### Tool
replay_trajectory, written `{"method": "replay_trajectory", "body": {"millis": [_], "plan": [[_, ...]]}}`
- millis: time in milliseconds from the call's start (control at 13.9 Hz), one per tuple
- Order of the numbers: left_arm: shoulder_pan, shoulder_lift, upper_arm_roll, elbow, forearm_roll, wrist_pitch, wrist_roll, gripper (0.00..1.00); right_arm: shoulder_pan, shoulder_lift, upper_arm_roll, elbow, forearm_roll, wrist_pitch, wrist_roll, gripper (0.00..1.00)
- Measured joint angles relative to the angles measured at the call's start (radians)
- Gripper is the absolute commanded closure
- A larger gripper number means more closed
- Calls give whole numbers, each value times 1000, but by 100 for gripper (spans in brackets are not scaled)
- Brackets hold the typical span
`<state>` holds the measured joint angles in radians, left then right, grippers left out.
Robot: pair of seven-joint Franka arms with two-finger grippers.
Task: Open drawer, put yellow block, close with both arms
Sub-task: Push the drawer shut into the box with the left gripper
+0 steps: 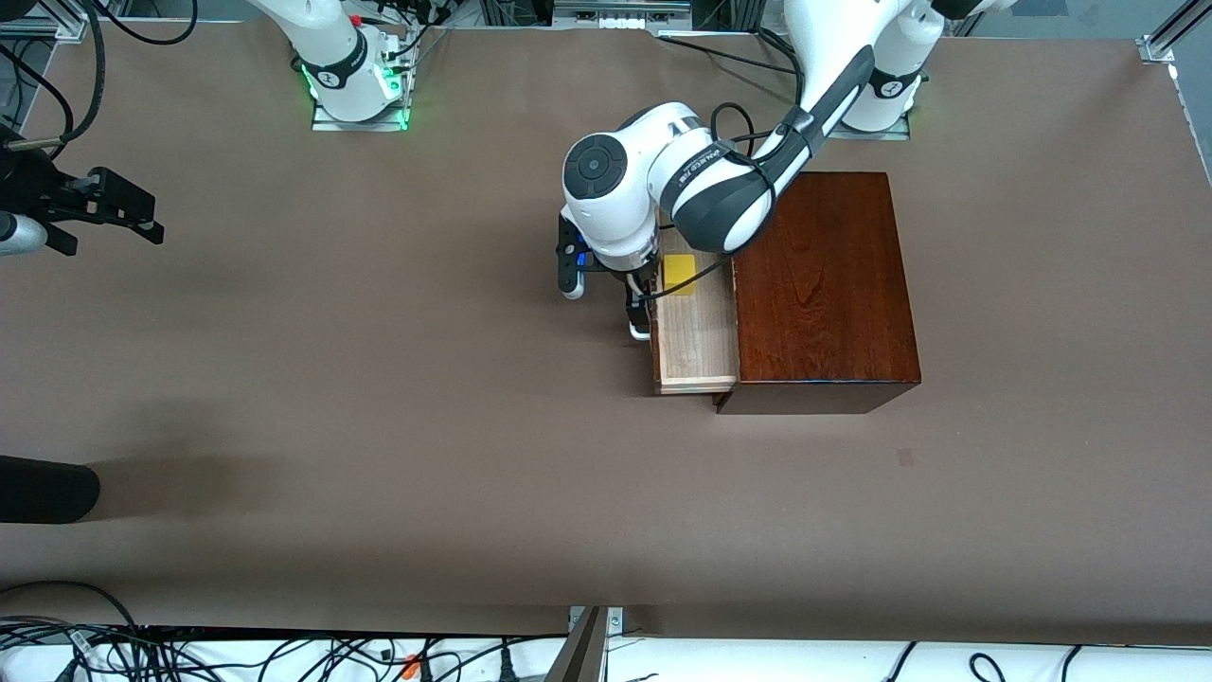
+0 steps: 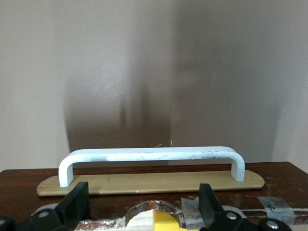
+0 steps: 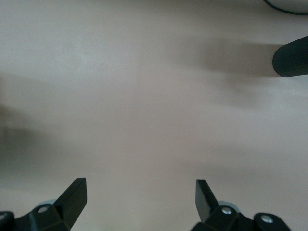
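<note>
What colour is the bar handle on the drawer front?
White, slightly scuffed: the U-shaped bar handle on the dark reddish-brown wooden drawer front shows best in the left wrist view.

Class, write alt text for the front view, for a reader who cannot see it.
The left gripper, fingers open, hangs over the open drawer of a dark wooden box, where a yellow block lies. The right gripper, also open, waits at the right arm's end of the brown table.
</note>
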<state>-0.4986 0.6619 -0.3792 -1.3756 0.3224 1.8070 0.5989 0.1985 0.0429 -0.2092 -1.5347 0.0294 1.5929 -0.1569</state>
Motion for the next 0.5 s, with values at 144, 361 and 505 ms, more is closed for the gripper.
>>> {"method": "replay_trajectory", "body": {"millis": [144, 361, 505], "plan": [[3, 0, 0, 3, 4, -14, 3, 0, -2, 0, -2, 0, 0, 0, 0, 0], [6, 0, 0, 7, 17, -50, 8, 0, -3, 0, -2, 0, 0, 0, 0, 0], [12, 0, 0, 7, 28, -83, 12, 0, -5, 0, -3, 0, 0, 0, 1, 0]]}}
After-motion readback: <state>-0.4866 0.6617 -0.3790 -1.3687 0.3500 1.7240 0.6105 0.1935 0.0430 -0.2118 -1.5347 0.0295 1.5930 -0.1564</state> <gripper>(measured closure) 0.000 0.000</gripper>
